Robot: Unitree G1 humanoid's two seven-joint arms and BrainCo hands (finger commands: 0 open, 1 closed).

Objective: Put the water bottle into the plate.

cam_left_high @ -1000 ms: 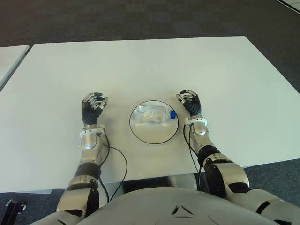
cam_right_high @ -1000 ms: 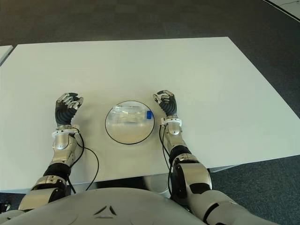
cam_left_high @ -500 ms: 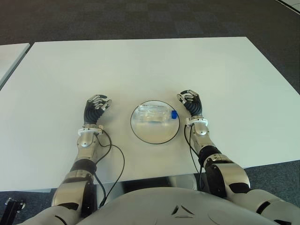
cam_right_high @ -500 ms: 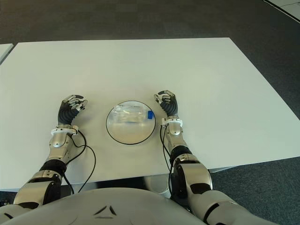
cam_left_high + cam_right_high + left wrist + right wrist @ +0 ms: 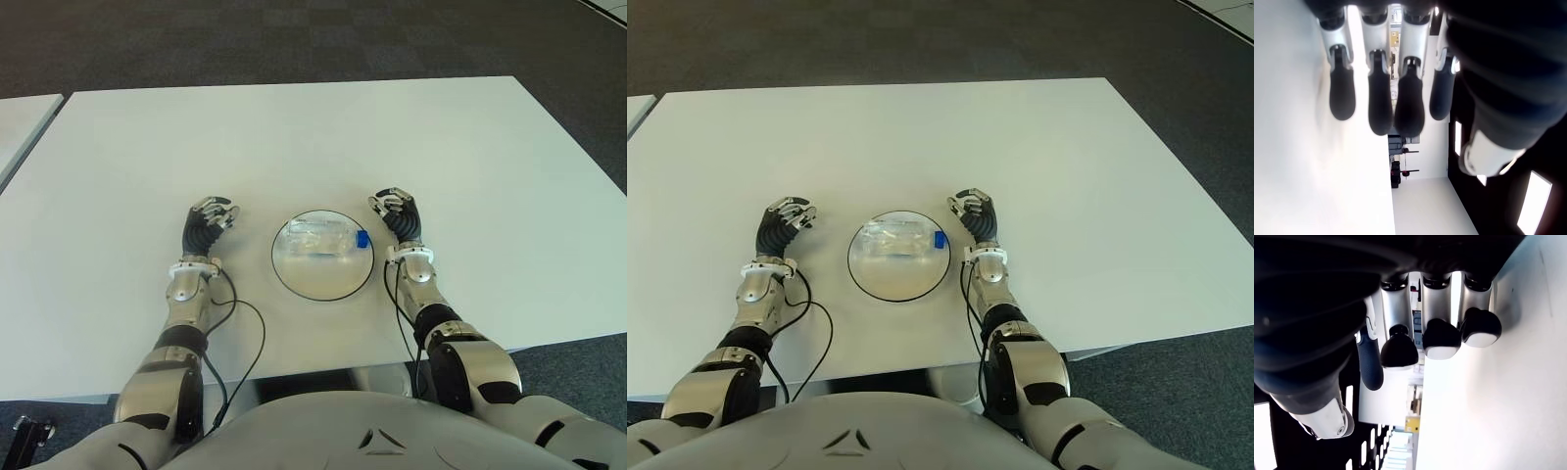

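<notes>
A clear water bottle (image 5: 326,239) with a blue cap (image 5: 361,238) lies on its side inside the round plate (image 5: 315,282) on the white table (image 5: 294,137). My left hand (image 5: 209,219) shows just left of the plate, a short gap away from its rim. My right hand (image 5: 398,211) shows just right of the plate, near the bottle's cap end. Both hands hold nothing. In the left wrist view the fingers (image 5: 1380,105) hang loose over bare table, and the right wrist view shows its fingers (image 5: 1440,338) relaxed the same way.
A black cable (image 5: 245,343) loops over the table beside my left forearm. A second white table (image 5: 20,122) shows at the far left edge. Dark carpet (image 5: 294,39) lies beyond the table's far edge.
My left hand and forearm have shifted to the right, closer to the plate. The right hand, the bottle and the plate have stayed where they were.
</notes>
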